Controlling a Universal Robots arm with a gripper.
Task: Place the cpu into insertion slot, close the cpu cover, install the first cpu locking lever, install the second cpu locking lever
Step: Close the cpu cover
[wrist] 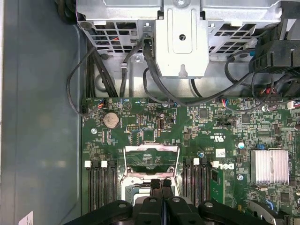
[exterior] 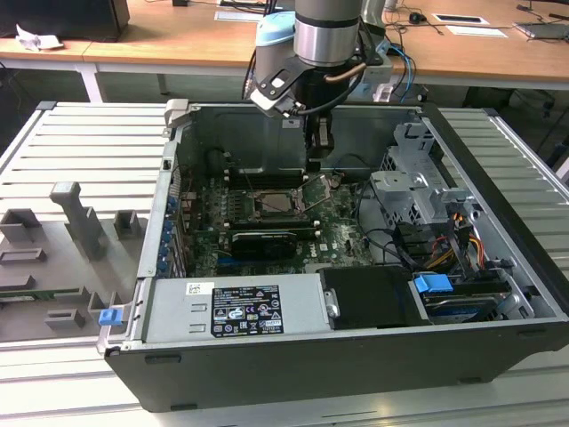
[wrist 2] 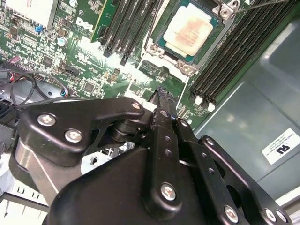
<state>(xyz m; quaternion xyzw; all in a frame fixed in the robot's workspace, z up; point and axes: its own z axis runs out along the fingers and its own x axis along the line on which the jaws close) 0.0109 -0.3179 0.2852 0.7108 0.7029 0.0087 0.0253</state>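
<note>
Chip (wrist 2: 190,30) sat in socket (wrist 2: 185,68); cover (wrist: 151,149) stood open, seemingly wanting a downward push. Gripper (exterior: 316,160) hung at socket's one o'clock, fingers (wrist: 156,184) together.

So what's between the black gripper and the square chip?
In the second wrist view, the socket's silver metal edge and green circuit board separate black gripper from pale square chip.

A pale grey ribbed metal surface (exterior: 80,142) spreads across the foreground. Grey moulded fixtures (exterior: 76,222) stand near its edge on the exterior view's left. Beyond its far edge runs a row of light wooden desks (exterior: 178,40) with white legs, carrying papers (exterior: 471,29) and a crumpled white cloth (exterior: 36,38). Even indoor light.
</note>
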